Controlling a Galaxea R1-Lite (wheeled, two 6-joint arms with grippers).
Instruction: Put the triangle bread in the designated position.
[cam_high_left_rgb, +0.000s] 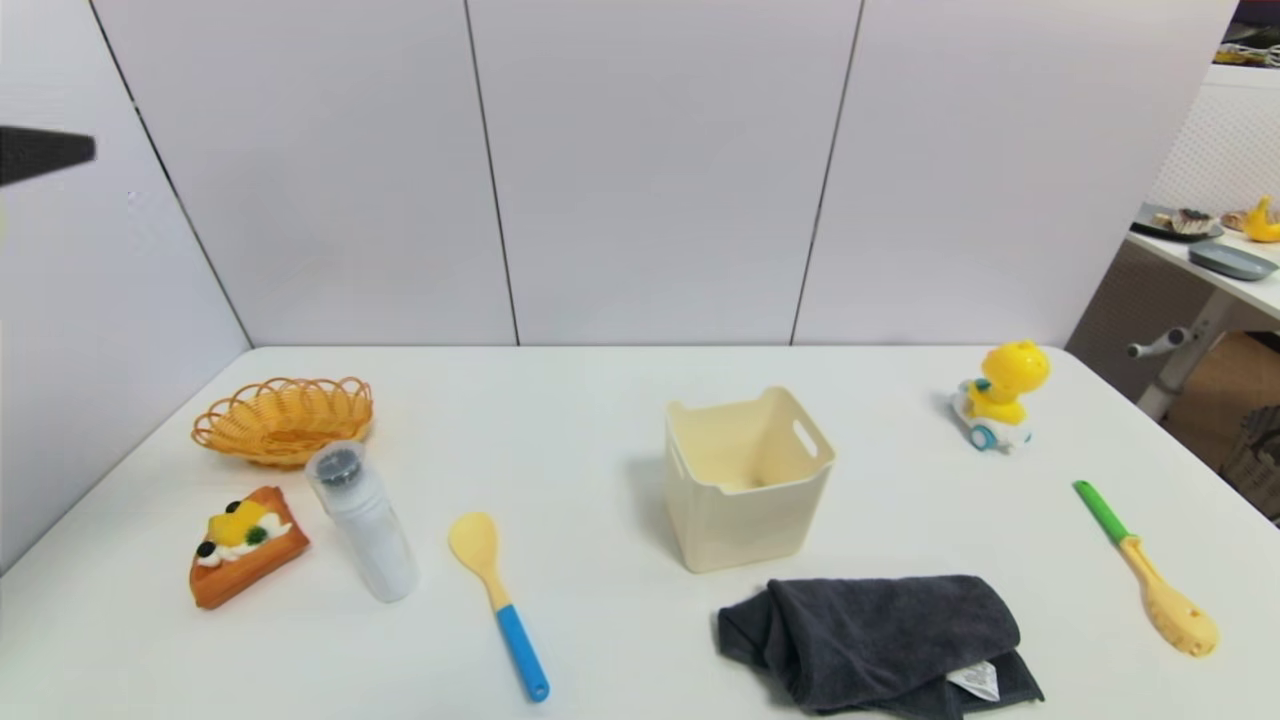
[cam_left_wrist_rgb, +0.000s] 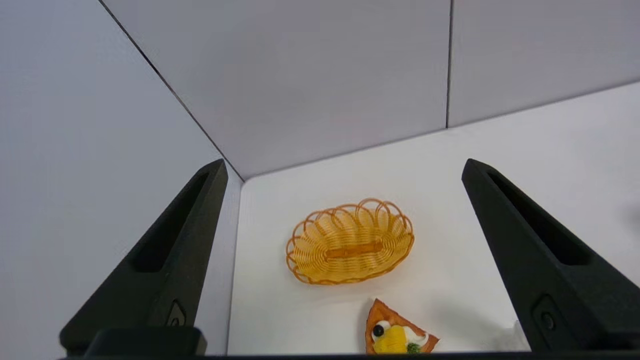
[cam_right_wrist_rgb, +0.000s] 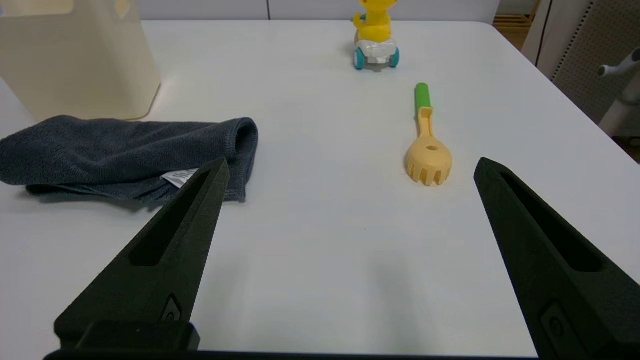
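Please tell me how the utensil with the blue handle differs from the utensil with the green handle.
The blue-handled spoon has a smooth oval bowl; the green-handled utensil has a head with short prongs and a hole. The spoon lies on the robot's left side, near the white bottle; the green-handled one lies far right, nearer than the duck toy. Both lie flat and have pale yellow heads.

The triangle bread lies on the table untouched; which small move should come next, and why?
Probably lower the left hand toward the triangle bread. Its fingers are open and it hangs high, short of the orange basket, with the bread just nearer the robot. The right hand is open too, but far off by the grey cloth.
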